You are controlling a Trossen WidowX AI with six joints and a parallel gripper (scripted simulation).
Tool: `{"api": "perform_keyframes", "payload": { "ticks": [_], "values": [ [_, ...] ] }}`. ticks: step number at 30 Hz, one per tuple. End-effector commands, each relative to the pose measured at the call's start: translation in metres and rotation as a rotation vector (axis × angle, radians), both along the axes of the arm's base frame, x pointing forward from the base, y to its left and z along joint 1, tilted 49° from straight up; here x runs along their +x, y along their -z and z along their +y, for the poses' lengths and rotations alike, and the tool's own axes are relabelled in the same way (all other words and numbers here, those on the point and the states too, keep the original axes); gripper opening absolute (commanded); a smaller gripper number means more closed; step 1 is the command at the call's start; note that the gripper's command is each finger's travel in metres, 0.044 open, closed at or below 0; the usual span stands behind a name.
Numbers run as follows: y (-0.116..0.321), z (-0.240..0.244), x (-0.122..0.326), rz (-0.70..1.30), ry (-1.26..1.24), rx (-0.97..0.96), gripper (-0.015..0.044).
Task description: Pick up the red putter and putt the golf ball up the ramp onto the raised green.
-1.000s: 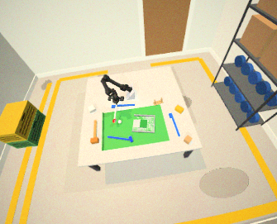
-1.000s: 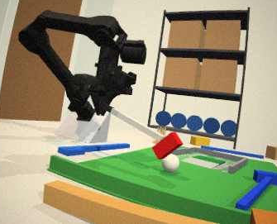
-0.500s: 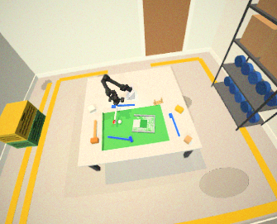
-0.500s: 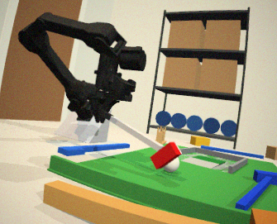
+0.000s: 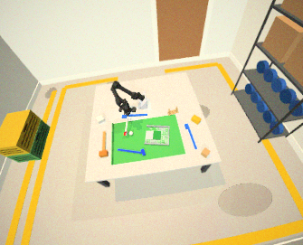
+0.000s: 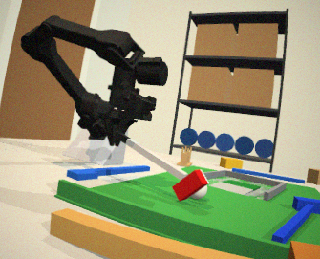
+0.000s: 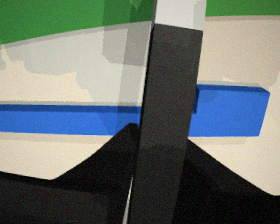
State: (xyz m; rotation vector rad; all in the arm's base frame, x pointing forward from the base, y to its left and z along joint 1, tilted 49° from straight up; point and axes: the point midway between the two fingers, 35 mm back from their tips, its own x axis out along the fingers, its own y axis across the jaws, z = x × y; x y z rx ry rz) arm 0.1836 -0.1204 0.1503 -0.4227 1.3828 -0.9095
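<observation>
We are gripping red putter point(image 6: 189, 184) by dark grip, gripper point(image 6: 115, 137) clamped nearly shut on it. Head is sitting at golf ball point(image 6: 200, 190) on green mat point(image 6: 235, 216), seemingly touching. We are judging stroke needs square face, firm push toward ramp and raised green point(image 6: 245, 184). Arm is folding high, wrist angling down.

One red putter point(image 6: 190, 183), one golf ball point(image 6: 200, 192)

1. It looked like a warehouse or storeroom work cell.
2. A black metal shelving rack point(image 5: 277, 64) held cardboard boxes point(image 6: 235, 84) and blue discs point(image 6: 225, 141).
3. Yellow floor tape point(image 5: 277, 164) bordered the surface point(image 5: 123, 168).
</observation>
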Motion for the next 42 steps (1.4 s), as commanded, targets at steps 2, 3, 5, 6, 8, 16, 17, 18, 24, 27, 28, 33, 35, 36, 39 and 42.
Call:
{"api": "perform_keyframes", "payload": {
  "ticks": [2, 3, 5, 6, 8, 16, 17, 18, 24, 27, 28, 33, 35, 36, 39, 42],
  "values": [
    [-0.001, 0.000, 0.000, -0.001, 0.001, 0.000, 0.0000],
    [-0.002, -0.001, 0.000, -0.001, 0.001, 0.000, 0.0000],
    [-0.005, -0.004, -0.002, -0.001, 0.000, 0.000, 0.0000],
    [-0.007, -0.007, -0.002, -0.001, 0.000, -0.001, 0.0000],
    [-0.012, -0.012, -0.005, 0.000, -0.001, -0.003, 0.0000],
    [-0.021, -0.021, -0.010, 0.001, -0.003, -0.008, 0.0000],
    [-0.021, -0.021, -0.010, 0.001, -0.003, -0.008, 0.0000],
    [-0.021, -0.021, -0.010, 0.001, -0.003, -0.008, 0.0000],
    [-0.012, -0.015, -0.006, 0.008, -0.003, 0.003, 0.0000],
    [0.014, 0.005, 0.012, 0.004, -0.006, 0.016, 0.0000],
    [0.023, 0.013, 0.017, 0.004, -0.006, 0.019, 0.0000],
    [0.069, 0.053, 0.030, 0.002, -0.004, 0.008, 0.0000],
    [0.081, 0.063, 0.030, 0.001, -0.003, -0.001, 0.0000],
    [0.082, 0.064, 0.030, 0.000, -0.003, -0.002, 0.0000],
    [0.082, 0.064, 0.030, 0.000, -0.003, -0.002, 0.0000],
    [0.079, 0.068, 0.031, 0.000, -0.003, -0.001, 0.0000]
  ]
}}
